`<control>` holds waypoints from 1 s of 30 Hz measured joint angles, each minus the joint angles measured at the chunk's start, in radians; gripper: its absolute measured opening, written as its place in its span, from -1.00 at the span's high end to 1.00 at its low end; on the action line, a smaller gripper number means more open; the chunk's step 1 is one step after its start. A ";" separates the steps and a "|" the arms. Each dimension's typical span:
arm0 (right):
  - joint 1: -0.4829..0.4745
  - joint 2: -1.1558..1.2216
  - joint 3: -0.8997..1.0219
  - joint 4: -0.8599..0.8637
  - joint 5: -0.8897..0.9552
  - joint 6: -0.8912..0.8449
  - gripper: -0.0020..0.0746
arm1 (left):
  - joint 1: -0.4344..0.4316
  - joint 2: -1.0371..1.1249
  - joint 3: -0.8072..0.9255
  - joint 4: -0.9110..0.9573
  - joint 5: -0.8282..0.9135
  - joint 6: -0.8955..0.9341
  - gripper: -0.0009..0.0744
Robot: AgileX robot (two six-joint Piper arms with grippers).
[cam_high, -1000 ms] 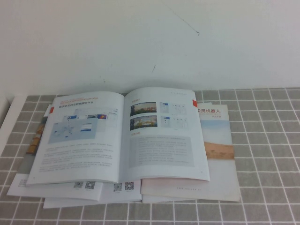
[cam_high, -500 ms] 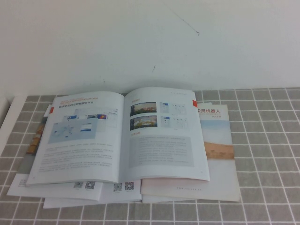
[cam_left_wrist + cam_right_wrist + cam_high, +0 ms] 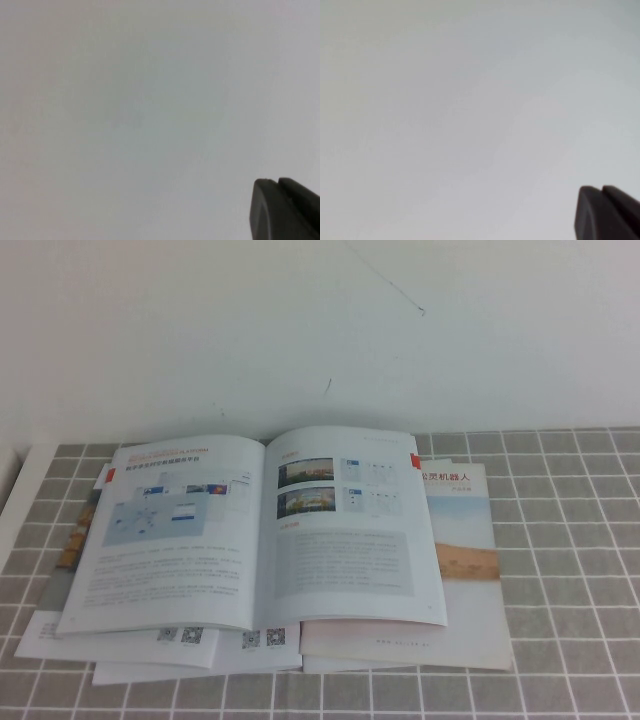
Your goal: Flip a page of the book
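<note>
The book [image 3: 200,540] lies open and flat on top of a pile of booklets in the high view. Its right-hand page [image 3: 350,540] shows two small stacked landscape photos and grey text, with a red tab [image 3: 415,460] at the far corner. Neither arm shows in the high view. My left gripper [image 3: 278,181] shows only as dark fingertips pressed together, facing a blank white surface. My right gripper [image 3: 601,189] looks the same, fingertips together and holding nothing. Both are away from the book.
A beige-covered booklet with a Chinese title [image 3: 465,540] sticks out under the book on the right. White booklets with QR codes [image 3: 190,645] stick out at the near edge. The grey checked cloth [image 3: 570,570] covers the table below a white wall.
</note>
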 joint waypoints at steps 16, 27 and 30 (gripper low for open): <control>0.023 0.424 -0.052 0.349 0.500 -0.040 0.95 | -0.344 0.436 -0.022 0.034 0.269 0.169 0.99; 0.023 0.740 -0.052 0.628 0.654 -0.308 0.95 | -0.353 0.755 -0.022 -0.146 0.216 0.365 0.99; 0.027 0.843 -0.052 0.700 0.691 -0.393 0.95 | -0.349 0.857 -0.029 -0.339 0.215 0.547 0.99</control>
